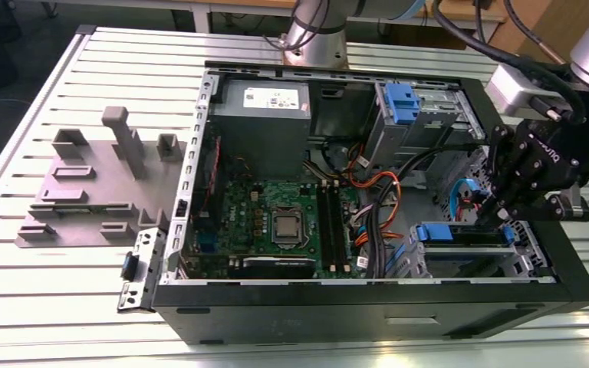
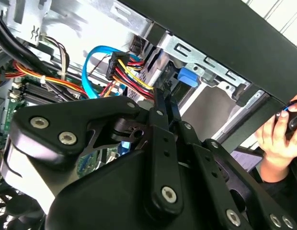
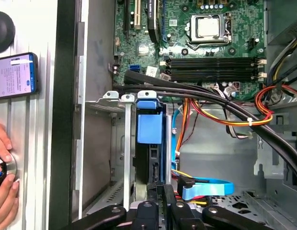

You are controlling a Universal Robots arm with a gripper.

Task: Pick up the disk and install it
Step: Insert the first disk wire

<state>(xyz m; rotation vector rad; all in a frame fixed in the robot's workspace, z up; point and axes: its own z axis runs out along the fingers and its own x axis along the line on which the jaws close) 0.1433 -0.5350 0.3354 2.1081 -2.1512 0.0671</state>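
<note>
One disk point(image 3: 150, 143) stood on edge in the bay point(image 3: 127, 143) at a corner of the case point(image 1: 376, 310), its blue tab point(image 3: 150, 122) toward the motherboard point(image 3: 206, 48). Its long axis ran along the bay's rails, from that tab straight back to your gripper point(image 3: 161, 189). In the exterior view the same axis lay left to right, with the gripper point(image 1: 496, 218) over the disk's point(image 1: 465, 234) right end. Your fingers point(image 3: 168, 196) were drawn close together at that end, and you could judge them clamped across the disk's thin side rather than merely resting against it. The disk thus stretched sideways from the fingertips, across their pointing direction and in line with the rails. In the second wrist view the gripper point(image 2: 165, 100) pointed into the bay. A blue cable point(image 3: 206, 188) sat just beside the gripper, on the side away from the case wall. Outside the case, a hand point(image 3: 2, 187) rested near a phone point(image 3: 14, 74) on the table point(image 3: 38, 143).
</note>
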